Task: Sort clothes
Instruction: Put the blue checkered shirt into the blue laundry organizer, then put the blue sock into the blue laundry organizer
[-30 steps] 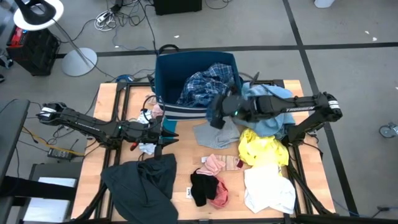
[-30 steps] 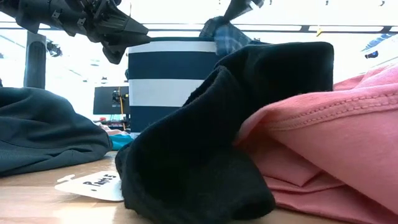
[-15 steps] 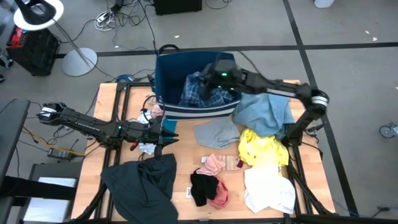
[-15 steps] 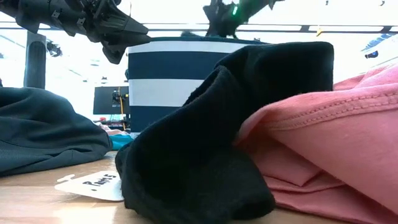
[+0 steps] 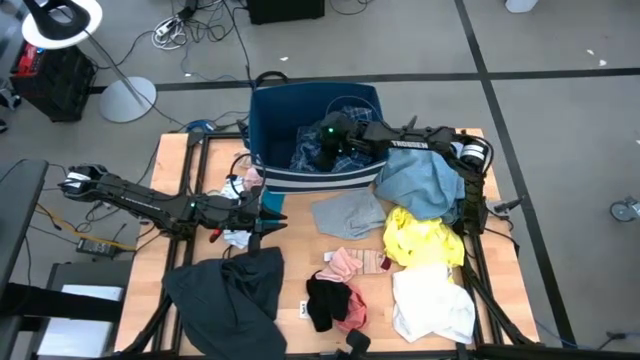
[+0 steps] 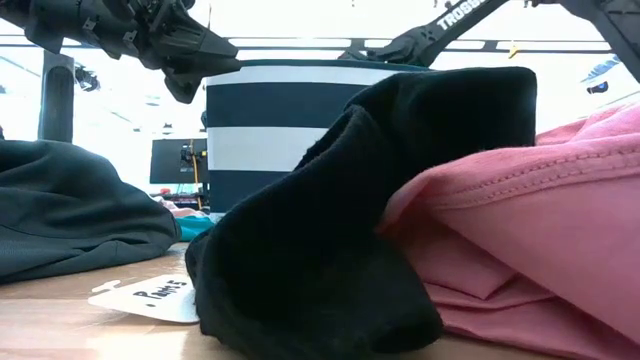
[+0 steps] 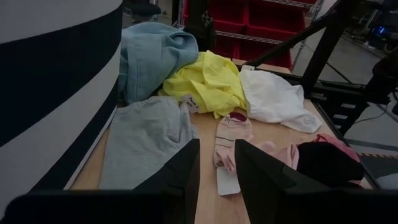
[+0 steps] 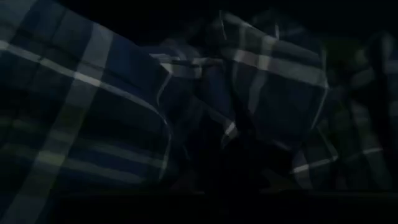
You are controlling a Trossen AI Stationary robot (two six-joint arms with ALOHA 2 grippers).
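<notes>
Wooden bench [image 5: 170, 165] on a grey floor, striped navy bin [image 5: 270, 130] at the far edge. Left to right: dark green garment [image 5: 228, 290] at the front-left; left gripper [image 5: 272, 217] hovers high over the bench beyond it, fingers [image 7: 180, 174] slightly apart, nothing between them. Grey piece [image 5: 345, 214], pink [image 5: 345, 264] and black [image 5: 325, 300] items lie mid-bench ahead of those fingers. Right gripper [image 5: 325, 135] is down inside the bin, against the blue plaid garment [image 5: 350, 150]; plaid fills the right wrist view, fingers too dark to tell if open or clamped. Light blue [image 5: 420, 185], yellow [image 5: 422, 240], white [image 5: 432, 302] garments stack down the right side.
</notes>
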